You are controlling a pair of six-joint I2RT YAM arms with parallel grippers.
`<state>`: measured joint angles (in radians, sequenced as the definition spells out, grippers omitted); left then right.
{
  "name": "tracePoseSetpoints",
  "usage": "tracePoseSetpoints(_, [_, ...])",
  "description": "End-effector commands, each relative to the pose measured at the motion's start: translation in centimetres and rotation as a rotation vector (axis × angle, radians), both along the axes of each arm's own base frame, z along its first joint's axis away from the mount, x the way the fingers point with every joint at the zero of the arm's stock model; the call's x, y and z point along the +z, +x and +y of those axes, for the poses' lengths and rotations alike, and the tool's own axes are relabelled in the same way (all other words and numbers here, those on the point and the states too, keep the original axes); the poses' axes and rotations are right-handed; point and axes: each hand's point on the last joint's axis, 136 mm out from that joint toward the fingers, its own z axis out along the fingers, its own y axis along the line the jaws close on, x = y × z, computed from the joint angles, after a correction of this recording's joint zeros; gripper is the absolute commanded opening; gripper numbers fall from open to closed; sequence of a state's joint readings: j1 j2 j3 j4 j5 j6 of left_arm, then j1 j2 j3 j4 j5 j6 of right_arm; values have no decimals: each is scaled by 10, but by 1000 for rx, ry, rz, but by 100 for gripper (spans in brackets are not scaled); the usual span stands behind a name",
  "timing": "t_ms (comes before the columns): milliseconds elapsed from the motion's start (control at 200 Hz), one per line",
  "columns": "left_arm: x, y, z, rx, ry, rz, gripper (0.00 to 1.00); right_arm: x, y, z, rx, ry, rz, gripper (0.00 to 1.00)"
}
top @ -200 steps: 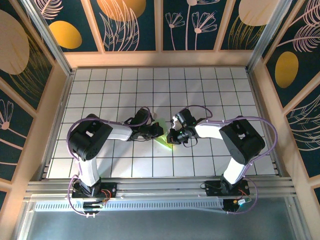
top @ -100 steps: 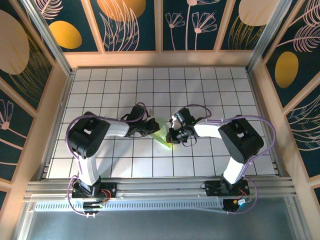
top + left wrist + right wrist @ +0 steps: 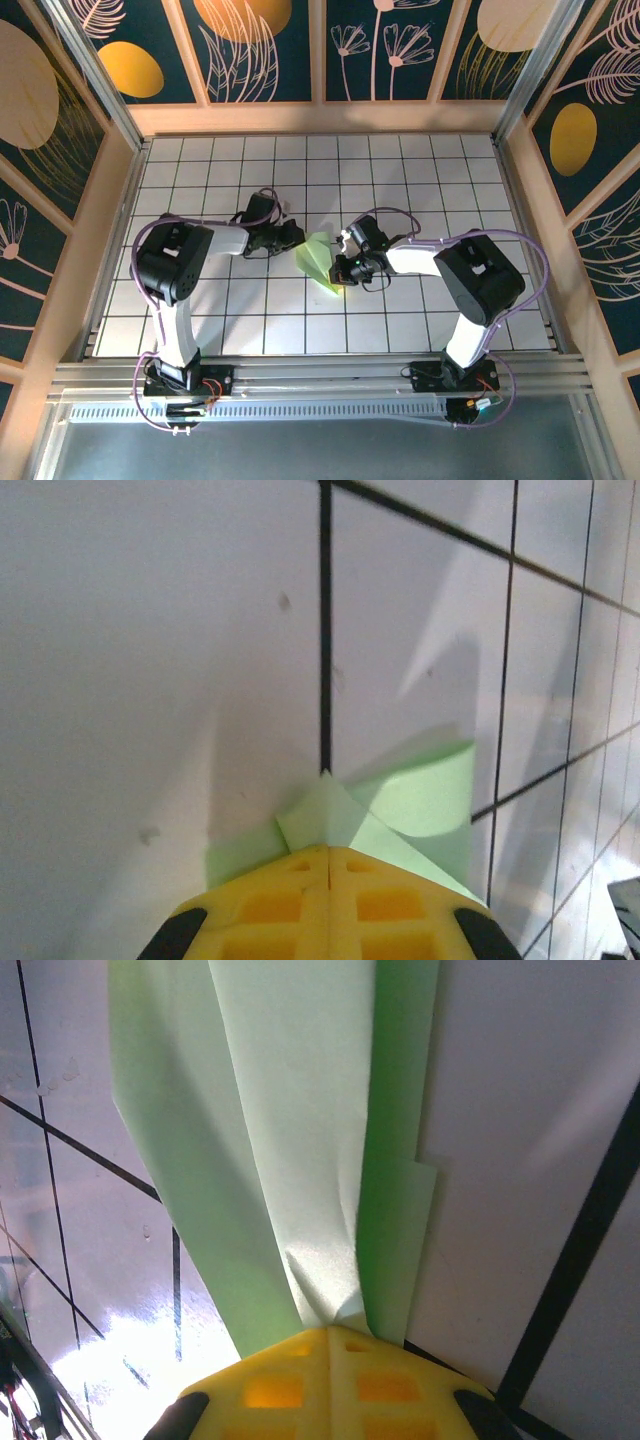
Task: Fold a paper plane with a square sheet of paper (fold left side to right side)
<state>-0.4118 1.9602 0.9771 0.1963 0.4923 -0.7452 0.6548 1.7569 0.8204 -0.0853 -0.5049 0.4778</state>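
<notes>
Paper plane (image 3: pixel 318 262) — in right fingers (image 3: pixel 280 1380)

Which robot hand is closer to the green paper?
Right. The right gripper pinches an edge of the green paper; the left gripper sits shut at the opposite corner.

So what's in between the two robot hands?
The folded green paper. The top camera shows it stretching from the left gripper to the right gripper, and only the right one is pinched shut on it.
</notes>
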Motion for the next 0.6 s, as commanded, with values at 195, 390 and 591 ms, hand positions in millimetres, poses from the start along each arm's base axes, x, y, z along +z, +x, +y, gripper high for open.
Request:
tracePoseSetpoints(195, [-13, 48, 61, 132, 173, -71, 0, -66, -52, -65, -26, -333, 194, 0])
tracePoseSetpoints(390, [28, 39, 59, 103, 143, -159, 0, -61, -47, -60, -31, -312, 176, 0])
tracePoseSetpoints(591, [55, -14, 10, -30, 10, -177, 0, -62, -46, -60, -39, -312, 174, 0])
